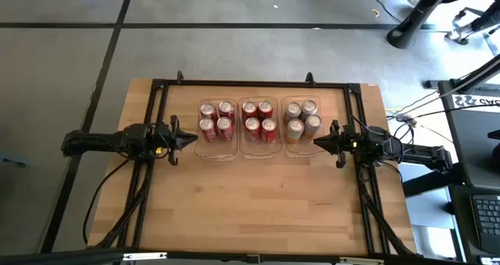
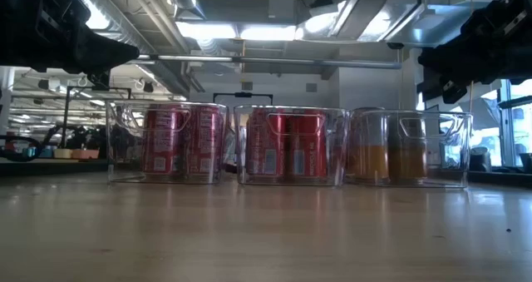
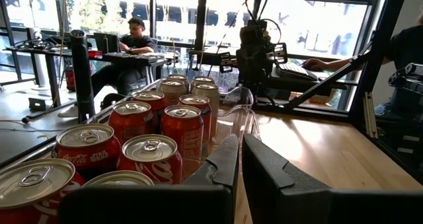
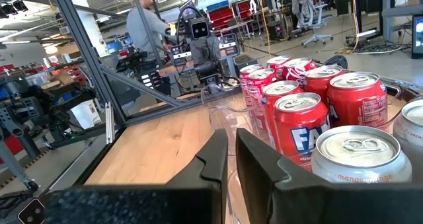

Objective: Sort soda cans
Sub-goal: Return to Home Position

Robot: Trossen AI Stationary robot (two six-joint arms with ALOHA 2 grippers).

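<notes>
Soda cans [image 1: 251, 125] in 3 trays [image 1: 217, 153], btw arms' jaws.

Coke can [image 3: 88, 155], near left, left wrist view: "Coca-Cola" script w/ "STAR WARS" beside it, white on red.
Red can [image 4: 301, 137], right wrist view: big white "FA", rest cut off.
Silver-white can [image 4: 362, 163], nearest in right wrist view: tiny print under rim, approx. "mango", rest illegible.
Black panel [image 1: 477, 101], far right off table: white letters, can't read.
</notes>
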